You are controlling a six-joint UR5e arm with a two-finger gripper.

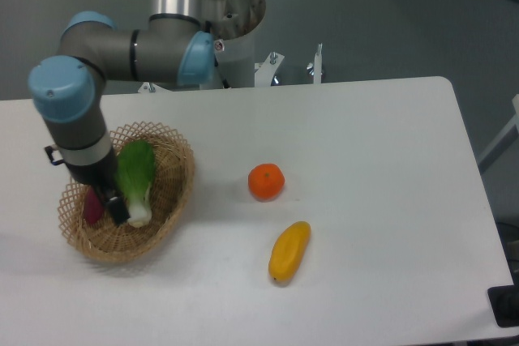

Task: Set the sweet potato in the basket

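Only one camera here, looking down on the white bench [365,135] from the near side, so that's all I've got to go on

The arm reaches in from the far left and its wrist is right above the basket [166,228], which sits at the left end of the bench. The pincer [105,204] is well above it, and the sweet potato [92,206] shows as a dark reddish-purple sliver just left of the black finger [119,210]. From this angle I honestly can't tell if the pincer is clamped on the tuber or already let go, the wrist covers most of it. The potato looks to be down at about the basket's floor, on the left half, though I can't tell whether it's touching the finger

Also in the basket: a green leafy vegetable [136,180] with a white stalk end, lying just right of the pincer, well below it. Out on the bench, well apart from all that, there's a round orange [266,181] and nearer to the camera a yellow-orange oblong fruit [289,251]. Neither is in play

My read is that we're at or just past the drop-off step, basically the tail end of the task. The potato is already within the rim. The next move is just to let go, if it hasn't already, and draw the arm away from the basket
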